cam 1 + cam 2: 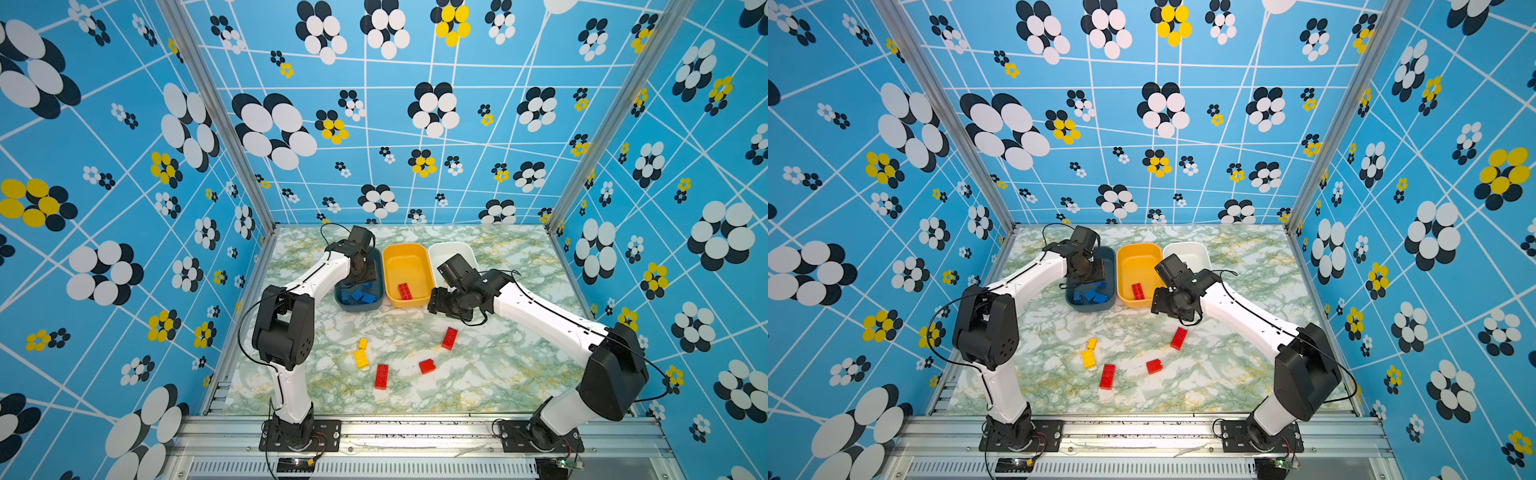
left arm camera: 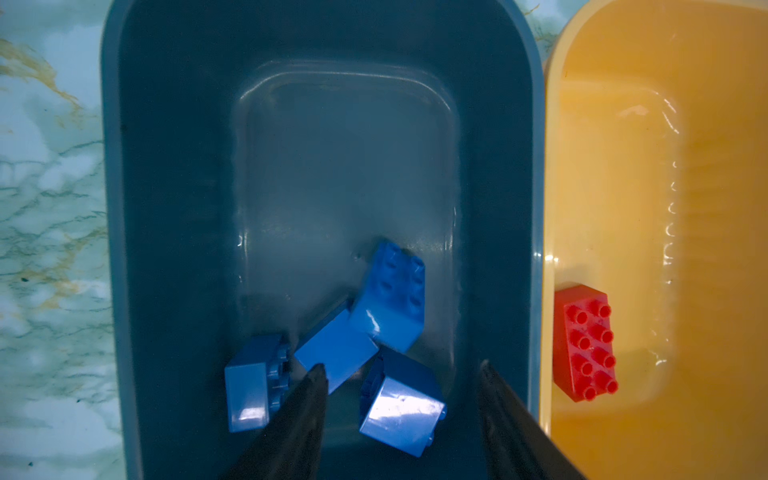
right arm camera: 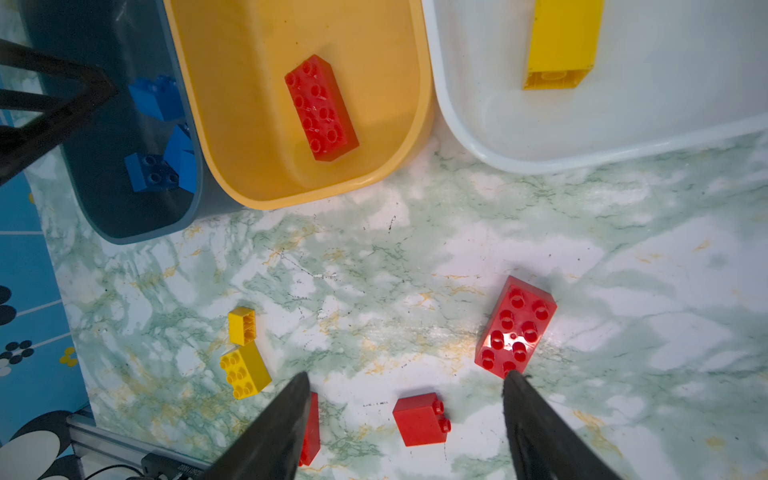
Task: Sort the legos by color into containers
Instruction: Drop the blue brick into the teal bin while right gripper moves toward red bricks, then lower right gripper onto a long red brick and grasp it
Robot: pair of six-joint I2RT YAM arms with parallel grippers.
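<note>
Left hand [image 2: 401, 369] hangs over the teal tub [image 2: 166, 208], at the end nearest the robot, fingers spread, nothing pinched. Four blue bricks [image 2: 392, 299] lie jumbled on the tub floor below it, bunched together, some tipped on their sides. Three tubs stand in a row at the back of the counter [image 1: 498, 374], close side by side: teal on the left, yellow tub [image 1: 409, 259] in the middle, white tub [image 1: 451, 251] on the right, partly hidden by the right arm in both top views. One red brick [image 1: 404, 291] lies studs up in the yellow tub. A long yellow brick [image 3: 561, 41] lies in the white tub, seen only from the right wrist. Right hand [image 3: 405, 375] hovers above the counter just in front of the yellow and white tubs, fingers spread, empty. Five bricks are loose on the counter. A long red brick [image 1: 449, 338] is nearest the right hand, studs up. A square red brick [image 1: 427, 366] lies on its side. Another long red one [image 1: 382, 376] is further left. A yellow brick [image 1: 361, 358] sits studs up, with a small yellow brick [image 1: 363, 343] just beside it on its side, hollow showing; can't tell if they touch
</note>
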